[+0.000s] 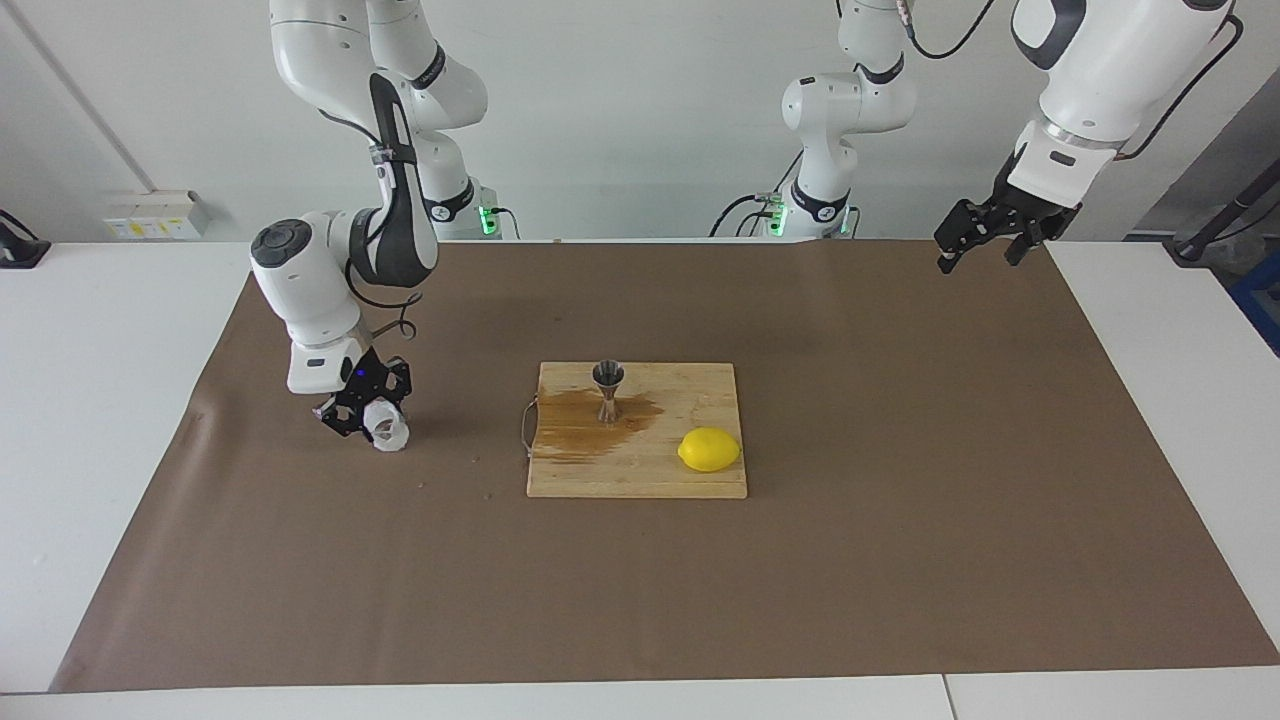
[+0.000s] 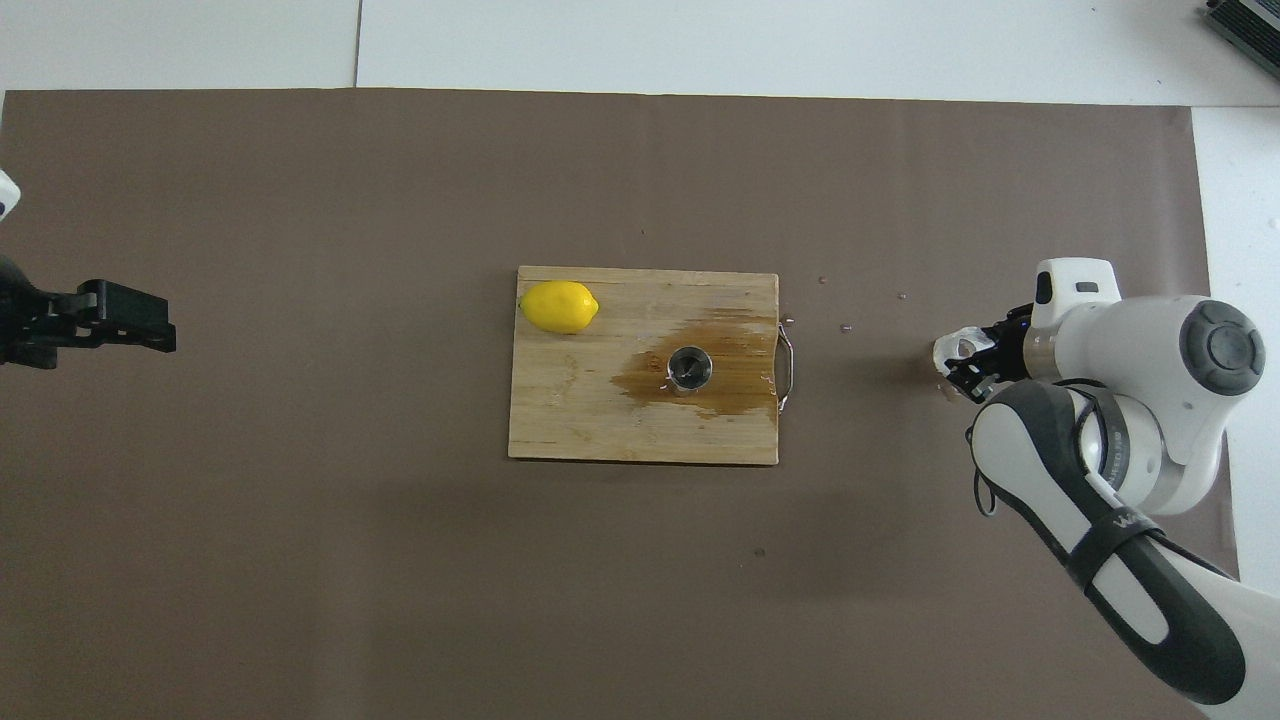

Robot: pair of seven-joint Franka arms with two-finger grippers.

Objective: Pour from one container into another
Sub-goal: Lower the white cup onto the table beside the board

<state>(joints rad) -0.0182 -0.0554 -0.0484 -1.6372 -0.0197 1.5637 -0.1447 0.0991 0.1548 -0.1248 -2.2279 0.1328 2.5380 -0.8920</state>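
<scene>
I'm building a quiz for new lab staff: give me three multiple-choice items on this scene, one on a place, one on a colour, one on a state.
1. Where does the small shiny steel hourglass-shaped jigger stand?
A. on the wooden cutting board
B. on the brown mat
C. in the left gripper

2. What colour is the fruit on the board?
A. green
B. yellow
C. red

3. What is the right gripper doing?
A. standing open over the board
B. resting shut and empty on the lemon
C. shut on the small crinkled translucent white plastic cup

Key: 1 A, the jigger stands upright in the brown wet stain on the board. 2 B, the lemon is bright yellow. 3 C, the cup sits tilted between its fingers, over the brown mat toward the right arm's end. The left gripper waits open, raised over the mat's corner.
</scene>
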